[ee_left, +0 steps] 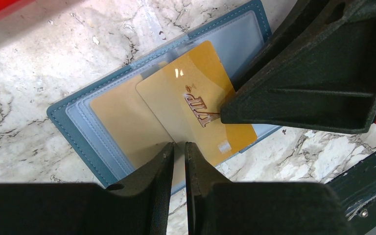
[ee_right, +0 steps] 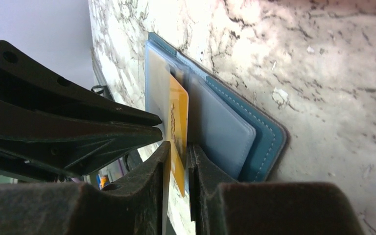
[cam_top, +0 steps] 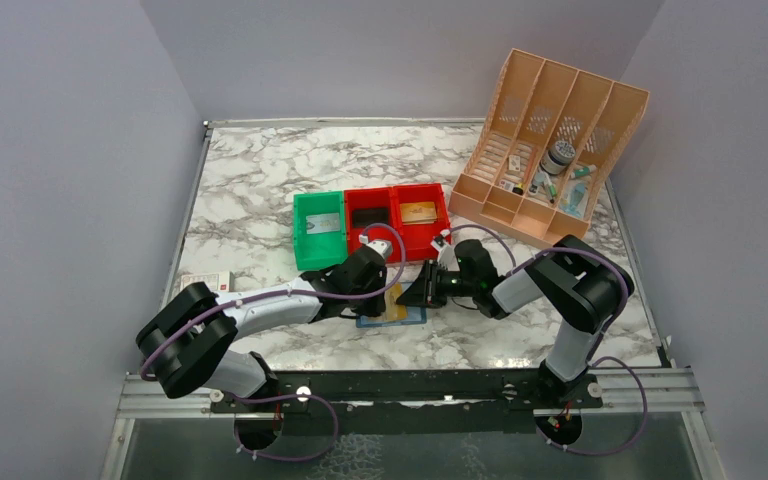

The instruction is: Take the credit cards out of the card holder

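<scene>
1 gold card overhanging wallet edge, between near-closed jaws of right pincer, clamp cannot be told; left pincer nearly together, hold unclear. Risk: loose grip — card slips, or wallet drags along

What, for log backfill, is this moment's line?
gold plastic VIP card: partly out of flat blue card holder; right gripper: straddles card; left gripper: at holder

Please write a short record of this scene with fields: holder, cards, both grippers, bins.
holder: blue card holder, open flat on the table
loose card: gold card, partly out of its pocket
pocketed card: second gold card, inside a clear pocket
right gripper: fingers astride the gold card's edge
left gripper: nearly closed, tips over the holder's edge
bins: tan card in red bin, pale card in green bin
</scene>
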`<control>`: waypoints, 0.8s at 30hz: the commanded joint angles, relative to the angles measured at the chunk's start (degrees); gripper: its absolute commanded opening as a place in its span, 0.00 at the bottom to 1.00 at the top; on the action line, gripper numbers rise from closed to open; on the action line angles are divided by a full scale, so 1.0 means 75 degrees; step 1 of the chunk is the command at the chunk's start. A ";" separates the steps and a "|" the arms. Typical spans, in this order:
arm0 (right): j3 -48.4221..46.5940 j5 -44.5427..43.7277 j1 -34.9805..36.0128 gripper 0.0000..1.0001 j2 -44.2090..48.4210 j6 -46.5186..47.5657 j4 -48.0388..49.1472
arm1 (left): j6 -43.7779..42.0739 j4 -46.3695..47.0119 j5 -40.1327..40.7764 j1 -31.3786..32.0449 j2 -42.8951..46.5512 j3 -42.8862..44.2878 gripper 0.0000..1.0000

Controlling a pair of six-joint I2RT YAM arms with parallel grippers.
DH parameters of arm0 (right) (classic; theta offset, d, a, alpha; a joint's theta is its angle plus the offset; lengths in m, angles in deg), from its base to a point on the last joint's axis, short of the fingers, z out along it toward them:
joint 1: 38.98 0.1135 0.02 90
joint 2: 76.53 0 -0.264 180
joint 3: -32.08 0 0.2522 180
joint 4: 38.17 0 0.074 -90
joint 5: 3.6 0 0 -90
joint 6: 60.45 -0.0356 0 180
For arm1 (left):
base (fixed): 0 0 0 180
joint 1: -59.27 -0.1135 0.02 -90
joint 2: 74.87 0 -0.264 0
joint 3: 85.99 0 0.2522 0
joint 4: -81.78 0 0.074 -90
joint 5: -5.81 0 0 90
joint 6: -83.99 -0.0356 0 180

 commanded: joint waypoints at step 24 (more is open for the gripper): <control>-0.0009 -0.2582 0.0065 0.01 0.3109 0.1727 -0.3301 | 0.0104 0.0085 0.0115 0.0044 0.0540 -0.0185 0.25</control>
